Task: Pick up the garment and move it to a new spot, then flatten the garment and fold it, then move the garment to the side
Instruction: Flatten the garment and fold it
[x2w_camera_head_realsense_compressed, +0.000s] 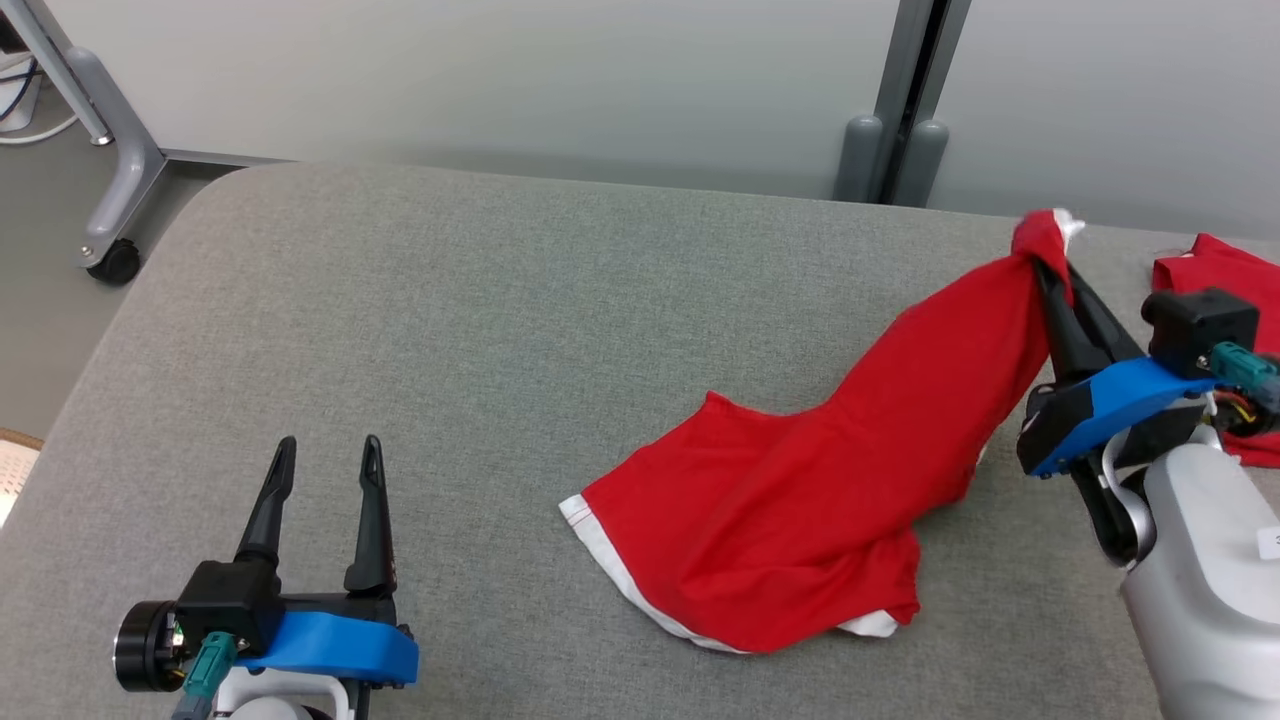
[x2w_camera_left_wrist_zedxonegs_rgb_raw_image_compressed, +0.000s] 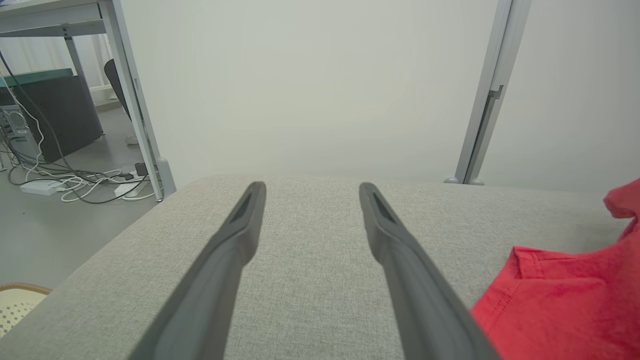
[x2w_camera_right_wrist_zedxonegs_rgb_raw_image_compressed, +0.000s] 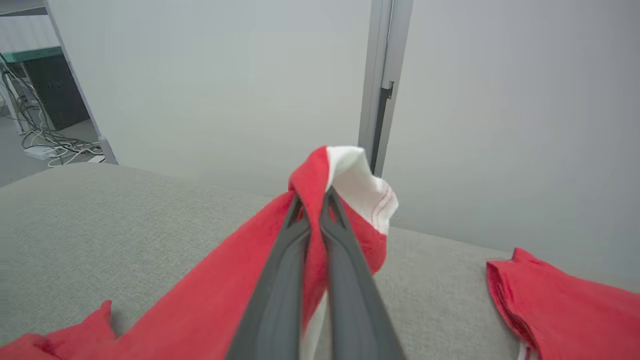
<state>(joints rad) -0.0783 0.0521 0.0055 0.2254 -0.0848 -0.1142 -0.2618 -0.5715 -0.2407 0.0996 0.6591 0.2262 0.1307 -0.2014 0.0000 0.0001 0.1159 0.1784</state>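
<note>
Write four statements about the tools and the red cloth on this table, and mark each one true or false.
1. The right tool is shut on one end of the red garment. True.
2. The left tool grips the garment's white hem. False: it is open and holds nothing, apart from the garment, over the grey table.
3. The garment lies wholly flat. False: the gripped end is lifted, and the rest trails on the table.
4. A second red cloth lies on the table's right side. True.
</note>
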